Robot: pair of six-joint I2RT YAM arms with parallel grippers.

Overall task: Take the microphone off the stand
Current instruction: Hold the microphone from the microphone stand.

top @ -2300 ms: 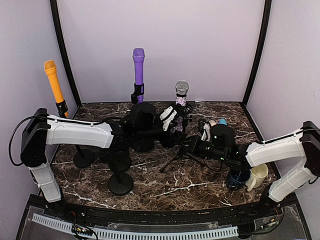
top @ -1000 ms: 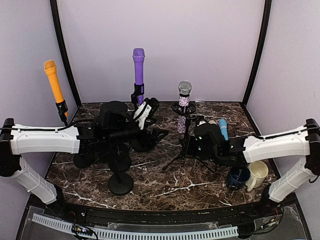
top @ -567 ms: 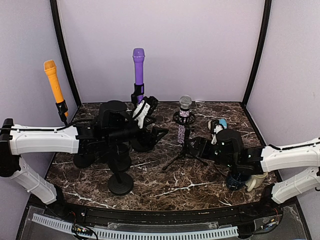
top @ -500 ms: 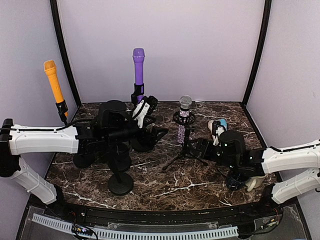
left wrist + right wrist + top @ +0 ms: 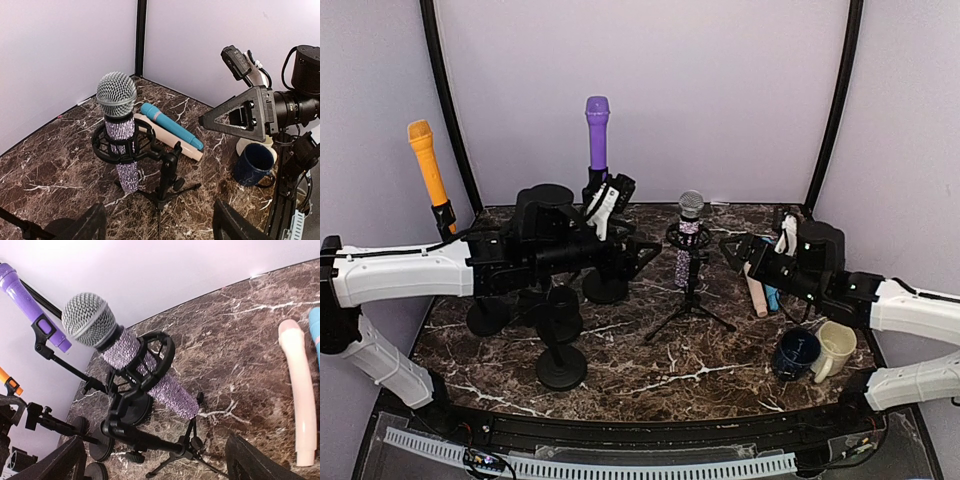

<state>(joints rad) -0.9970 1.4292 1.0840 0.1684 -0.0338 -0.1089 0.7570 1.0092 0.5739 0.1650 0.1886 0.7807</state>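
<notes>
Beige mic (image 5: 753,285) and blue mic (image 5: 770,293) just lying flat right of the tripod stand (image 5: 689,303). Sparkly purple microphone (image 5: 686,238), silver grille, sits upright in the stand's ring, mid-table. Left gripper (image 5: 638,253) and right gripper (image 5: 740,250) both gaping wide, empty.

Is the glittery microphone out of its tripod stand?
No, the glittery microphone sits in the ring of the tripod stand.
</notes>
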